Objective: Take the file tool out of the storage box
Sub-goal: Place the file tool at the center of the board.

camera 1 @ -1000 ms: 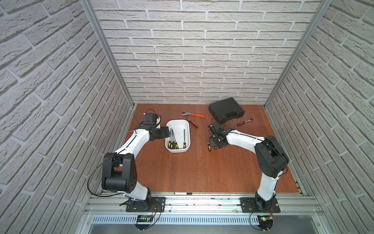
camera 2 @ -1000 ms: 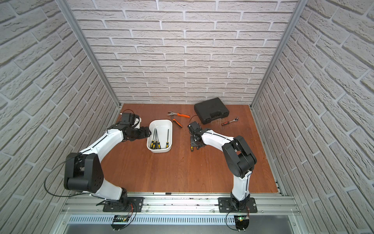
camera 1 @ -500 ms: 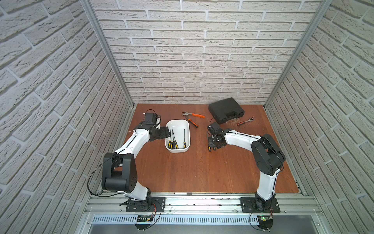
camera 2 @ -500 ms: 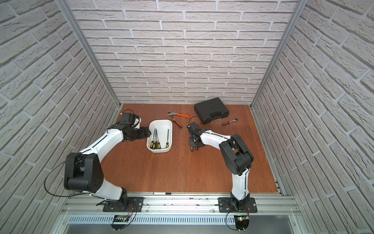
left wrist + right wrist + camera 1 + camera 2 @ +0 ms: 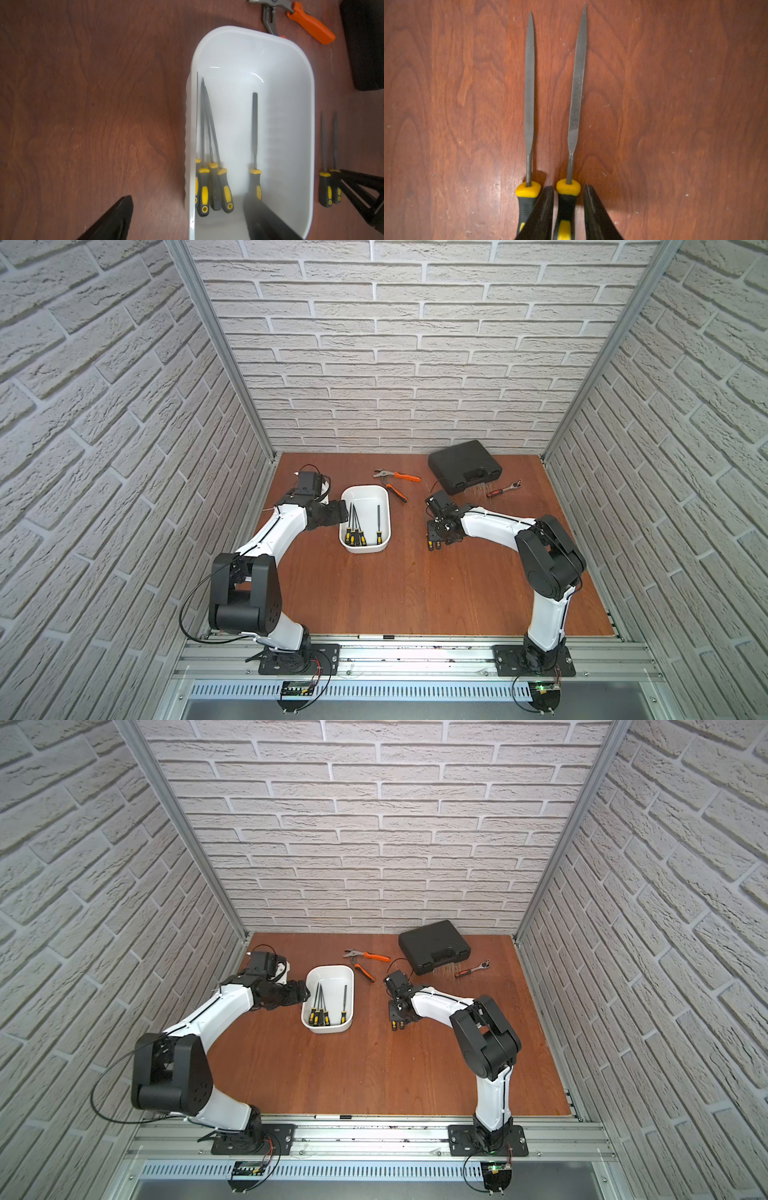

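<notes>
Right gripper [image 5: 569, 188] jaws slack, straddling handle of file [image 5: 576, 83] lying on table [image 5: 675, 104] beside second file [image 5: 529, 83], outside storage box [image 5: 291, 104]. Left gripper [image 5: 188, 199] spread wide across one box wall; more files [image 5: 209, 176] inside.

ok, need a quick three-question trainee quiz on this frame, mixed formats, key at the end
1. True or false: two files lie on the table outside the storage box.
2. The left end effector is: A) shut on a file; B) open, one finger inside the storage box and one outside; C) open, wholly outside the box.
3. Fill in: the pliers have ___ handles.
Key: 1 true; 2 B; 3 orange.
</notes>
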Controlling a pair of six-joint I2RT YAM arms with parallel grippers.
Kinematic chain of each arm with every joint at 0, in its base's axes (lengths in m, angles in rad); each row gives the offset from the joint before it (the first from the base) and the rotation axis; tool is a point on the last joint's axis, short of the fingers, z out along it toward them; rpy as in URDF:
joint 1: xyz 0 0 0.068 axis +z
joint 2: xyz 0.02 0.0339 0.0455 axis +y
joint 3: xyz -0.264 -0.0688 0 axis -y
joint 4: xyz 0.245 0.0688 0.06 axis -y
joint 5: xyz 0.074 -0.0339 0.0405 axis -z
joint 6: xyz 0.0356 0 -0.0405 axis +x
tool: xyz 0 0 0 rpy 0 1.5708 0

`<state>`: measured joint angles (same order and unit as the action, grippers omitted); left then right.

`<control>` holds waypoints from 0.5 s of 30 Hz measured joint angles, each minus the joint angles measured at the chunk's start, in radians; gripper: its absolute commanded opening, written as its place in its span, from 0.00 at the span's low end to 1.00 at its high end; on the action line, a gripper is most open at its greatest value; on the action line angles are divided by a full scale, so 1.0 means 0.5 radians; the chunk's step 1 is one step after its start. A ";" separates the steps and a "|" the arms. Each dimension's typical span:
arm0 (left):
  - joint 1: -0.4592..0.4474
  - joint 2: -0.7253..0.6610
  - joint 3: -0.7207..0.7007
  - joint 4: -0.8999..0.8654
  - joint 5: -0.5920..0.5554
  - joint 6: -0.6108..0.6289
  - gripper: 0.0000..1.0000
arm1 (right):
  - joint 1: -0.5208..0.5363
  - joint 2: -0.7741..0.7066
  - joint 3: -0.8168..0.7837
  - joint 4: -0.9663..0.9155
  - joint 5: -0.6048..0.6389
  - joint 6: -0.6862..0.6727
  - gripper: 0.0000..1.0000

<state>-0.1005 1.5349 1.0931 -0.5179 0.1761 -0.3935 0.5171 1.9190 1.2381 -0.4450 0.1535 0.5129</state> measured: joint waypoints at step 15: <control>0.031 -0.001 -0.005 0.025 0.019 -0.011 0.89 | 0.187 -0.087 0.544 -0.172 0.121 -0.134 0.39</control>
<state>-0.0853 1.5345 1.0904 -0.5053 0.1856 -0.3988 0.6106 1.8755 1.5101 -0.5312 0.2138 0.4458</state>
